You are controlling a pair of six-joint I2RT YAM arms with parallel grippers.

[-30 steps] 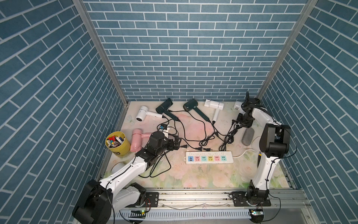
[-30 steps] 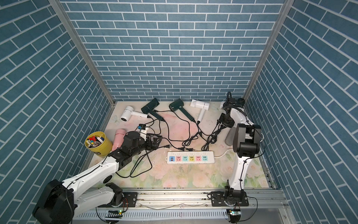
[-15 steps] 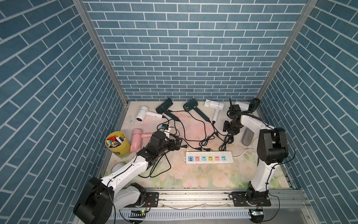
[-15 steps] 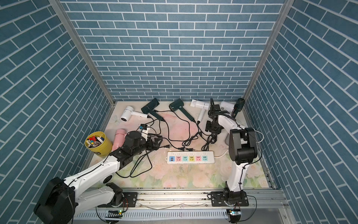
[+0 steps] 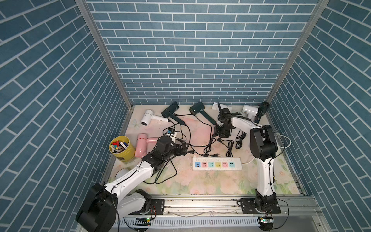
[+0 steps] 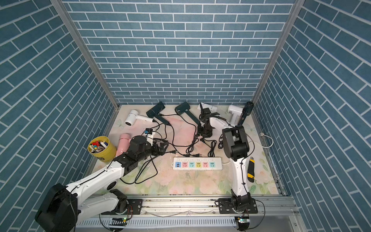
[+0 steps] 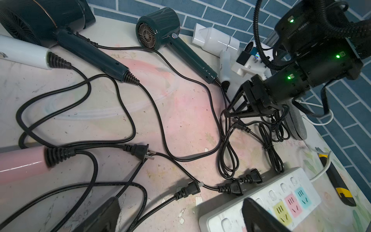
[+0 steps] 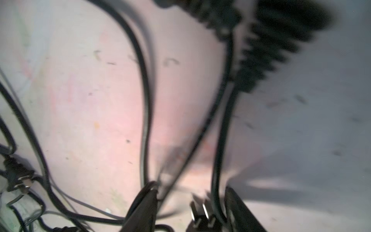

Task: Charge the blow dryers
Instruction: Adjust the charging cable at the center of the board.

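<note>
Several blow dryers lie along the back of the mat: white [image 5: 147, 120], dark [image 5: 170, 110], dark green [image 5: 197, 109], white [image 5: 250, 110]. A pink one [image 5: 141, 145] lies by my left arm. Their black cords tangle mid-mat. My left gripper [image 5: 185, 149] [image 7: 180, 218] is open and low, and a loose plug [image 7: 188, 189] lies on the mat just ahead of it. My right gripper [image 5: 221, 133] [image 8: 192, 209] points down at the mat near the dark green dryer's handle. It is open around black cords, with a black plug [image 8: 202, 215] whose prongs don't reach past the fingertips.
A white power strip [image 5: 216, 163] with coloured sockets lies front centre, nothing plugged in, with two plugs [image 5: 212, 155] resting along its back edge. A yellow cup [image 5: 121, 149] of small items stands left. A yellow-and-black utility knife [image 6: 251, 169] and a grey roll [image 7: 295, 124] lie right.
My right arm has swung from the far right corner leftward to the middle back of the mat. The left arm has stayed where it was.
</note>
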